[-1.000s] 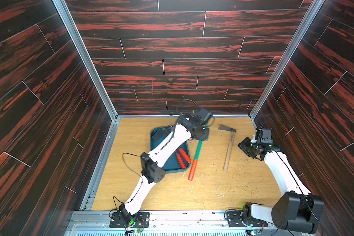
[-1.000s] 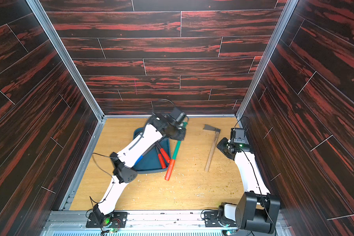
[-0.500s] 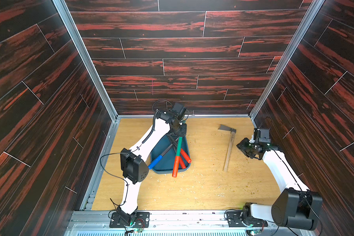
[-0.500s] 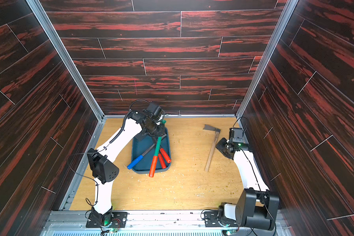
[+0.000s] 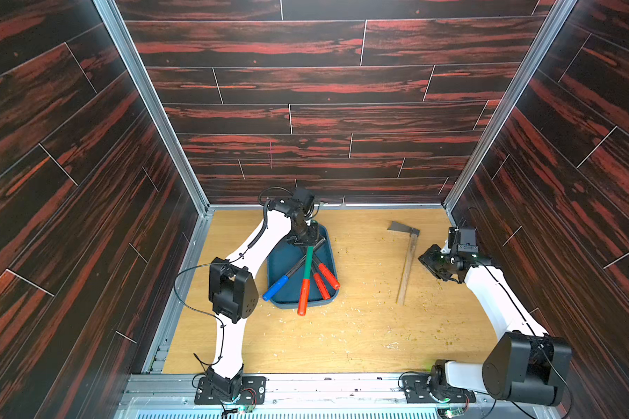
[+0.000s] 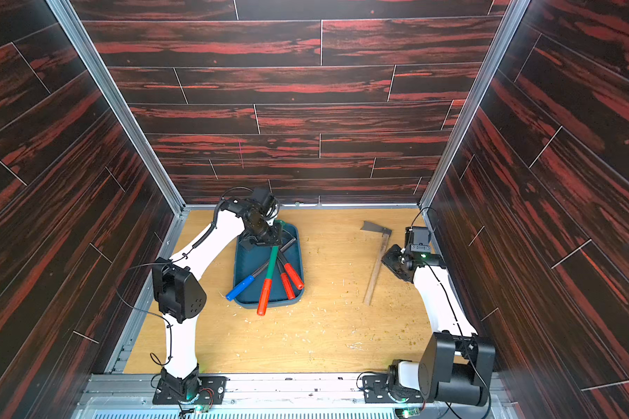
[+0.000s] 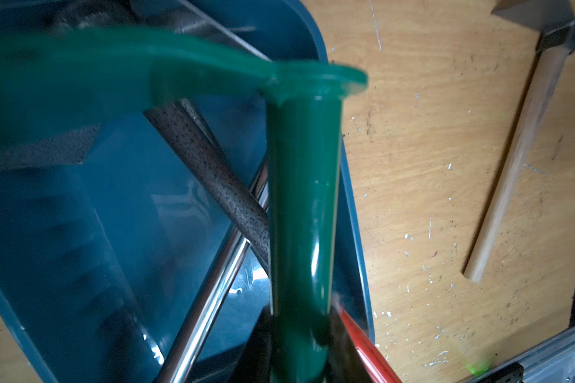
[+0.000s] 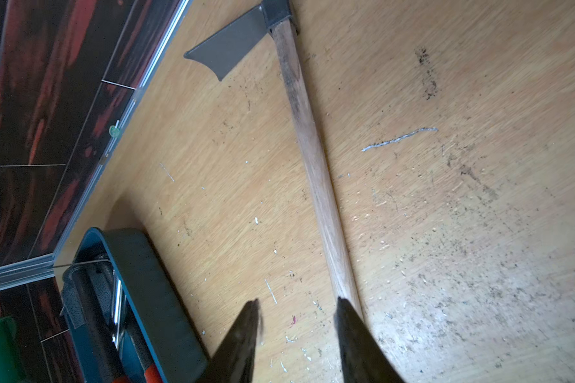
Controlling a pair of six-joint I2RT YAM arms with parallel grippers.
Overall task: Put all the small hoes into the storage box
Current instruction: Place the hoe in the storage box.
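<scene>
Teal plastic storage box (image 5: 279, 258) (image 6: 246, 262) lies on the left half of the wooden table (image 5: 342, 344), lengthwise toward the back wall.

Left arm: elbow raised beside the left table edge, forearm reaching over the box's far end. The left gripper (image 5: 307, 237) (image 6: 269, 237) points down, fingers pinched on the green-shafted hoe (image 5: 307, 263) (image 7: 302, 199) just below its blade. The hoe slants along the box over the crossed tools, blade at the far end. Its orange grip sticks out past the near rim.

Also in the box: a blue-gripped tool (image 5: 275, 288), its grip overhanging the left rim, and two red-gripped tools (image 5: 325, 279) against the right rim.

Right arm: folded close to the right wall, wrist bent toward the centre. The right gripper (image 5: 429, 259) (image 8: 296, 303) has its fingers spread and empty, just beside the wooden-handled hoe (image 5: 407, 265) (image 8: 312, 159). That hoe lies flat on the table, well apart from the box, blade toward the back wall.

Open table runs between box and wooden-handled hoe and across the whole near half.
</scene>
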